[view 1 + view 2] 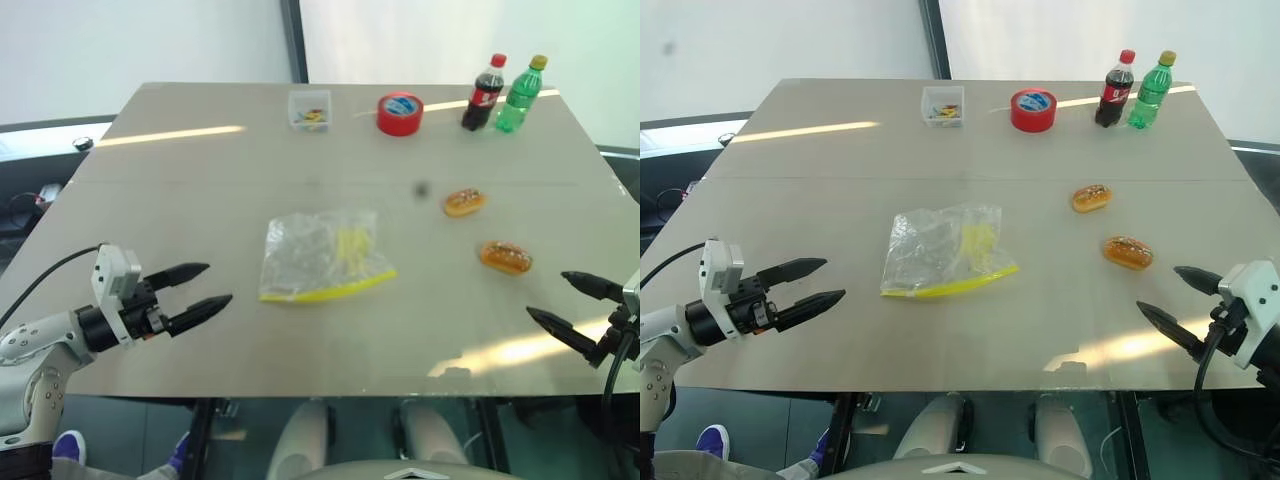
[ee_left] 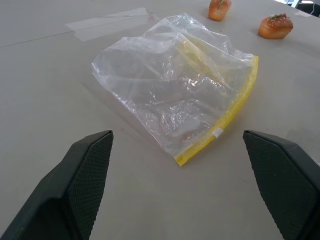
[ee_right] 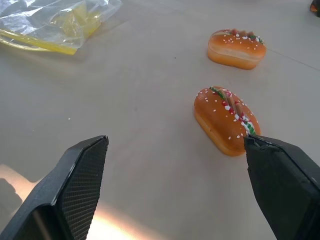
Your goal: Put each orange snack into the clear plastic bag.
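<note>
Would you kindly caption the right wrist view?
Open right tool facing two orange snacks on the table.

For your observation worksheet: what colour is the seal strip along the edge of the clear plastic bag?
Yellow; the seal strip on the clear plastic bag shows best in the left wrist view.

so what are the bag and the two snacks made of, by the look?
Bag: thin clear plastic film, crinkled and glinting, yellow seal strip. Snacks: glossy orange, speckled tops; the shine suggests moulded plastic or rubber, though real glazed buns can't be excluded.

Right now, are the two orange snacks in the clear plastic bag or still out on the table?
Out. Both orange snacks lie on the bare table, apart from the clear plastic bag.
</note>
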You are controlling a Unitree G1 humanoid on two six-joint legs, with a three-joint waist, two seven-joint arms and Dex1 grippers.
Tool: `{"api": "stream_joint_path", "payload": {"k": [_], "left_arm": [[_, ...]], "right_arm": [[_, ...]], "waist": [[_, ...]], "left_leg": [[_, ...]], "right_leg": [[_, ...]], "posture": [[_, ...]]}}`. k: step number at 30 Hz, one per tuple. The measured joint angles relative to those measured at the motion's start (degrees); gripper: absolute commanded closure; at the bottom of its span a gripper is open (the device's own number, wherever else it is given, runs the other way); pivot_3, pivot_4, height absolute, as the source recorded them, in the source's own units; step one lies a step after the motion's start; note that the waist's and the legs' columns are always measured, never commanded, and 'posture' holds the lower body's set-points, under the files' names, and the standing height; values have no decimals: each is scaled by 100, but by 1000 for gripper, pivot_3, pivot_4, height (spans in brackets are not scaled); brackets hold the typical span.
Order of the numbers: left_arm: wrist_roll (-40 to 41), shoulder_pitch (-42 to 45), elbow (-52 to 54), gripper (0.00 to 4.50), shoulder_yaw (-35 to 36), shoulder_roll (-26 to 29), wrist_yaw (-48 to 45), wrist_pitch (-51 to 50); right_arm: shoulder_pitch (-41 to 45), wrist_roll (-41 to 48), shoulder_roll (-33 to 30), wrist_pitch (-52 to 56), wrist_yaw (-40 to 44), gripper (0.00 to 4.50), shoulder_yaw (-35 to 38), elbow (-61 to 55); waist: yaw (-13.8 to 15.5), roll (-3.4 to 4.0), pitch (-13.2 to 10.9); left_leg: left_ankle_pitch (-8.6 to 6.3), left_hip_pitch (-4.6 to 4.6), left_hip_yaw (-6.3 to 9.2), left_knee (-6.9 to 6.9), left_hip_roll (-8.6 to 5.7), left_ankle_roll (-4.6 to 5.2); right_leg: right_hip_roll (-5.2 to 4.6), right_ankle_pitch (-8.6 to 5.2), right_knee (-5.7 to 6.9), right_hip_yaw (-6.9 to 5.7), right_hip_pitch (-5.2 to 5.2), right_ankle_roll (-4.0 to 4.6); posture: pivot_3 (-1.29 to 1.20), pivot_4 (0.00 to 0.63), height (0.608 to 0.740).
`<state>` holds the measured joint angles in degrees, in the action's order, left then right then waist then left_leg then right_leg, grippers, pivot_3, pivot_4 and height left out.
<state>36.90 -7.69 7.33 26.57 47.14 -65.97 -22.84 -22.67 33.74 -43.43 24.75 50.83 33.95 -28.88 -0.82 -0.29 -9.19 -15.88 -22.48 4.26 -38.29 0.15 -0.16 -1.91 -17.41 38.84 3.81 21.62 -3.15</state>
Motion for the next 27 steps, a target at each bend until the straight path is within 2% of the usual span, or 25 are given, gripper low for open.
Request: {"api": "stream_joint_path", "payload": {"k": [8,14,17,20,23,27], "left_arm": [[60,141,88,87,-13,-87,458,-212],[95,683,124,87,-12,-670,1589,-472],[182,725,351,87,-52,-669,2285,-1307],[914,1047,331,87,-120,-447,2709,-2962],[1713,1607,-143,87,-111,-423,2793,-4262],[1870,2118,-949,87,-189,-490,2878,-4869]], "right_arm": [[244,-5,-90,6,31,56,-181,18],[679,-147,-93,-5,8,56,-696,82],[976,-190,-95,-13,15,56,-977,130],[1341,-333,-96,-232,47,56,-1290,131],[1467,-469,-166,-507,343,56,-1745,17],[1550,-782,-269,-667,391,56,-2204,-272]], "waist": [[-1,-1,-1],[5,-9,-3],[-23,-10,-5],[-15,-11,-7],[9,-12,-9],[-18,-14,-9]], "left_leg": [[0,0,1,0,0,0],[0,0,5,-6,-1,0],[0,-1,4,-5,-1,0],[0,-1,11,-5,-2,0],[1,-4,21,-6,-6,0],[2,-5,19,-6,-9,-2]], "right_leg": [[0,0,1,-1,0,0],[0,1,4,-4,-1,-2],[1,1,5,-2,1,-2],[13,1,9,-12,1,-2],[24,1,8,-25,1,-2],[24,1,9,-21,2,-2]], "posture": [[0,150,740],[0,150,740],[0,150,740],[0,150,740],[0,150,740],[0,150,740]]}}
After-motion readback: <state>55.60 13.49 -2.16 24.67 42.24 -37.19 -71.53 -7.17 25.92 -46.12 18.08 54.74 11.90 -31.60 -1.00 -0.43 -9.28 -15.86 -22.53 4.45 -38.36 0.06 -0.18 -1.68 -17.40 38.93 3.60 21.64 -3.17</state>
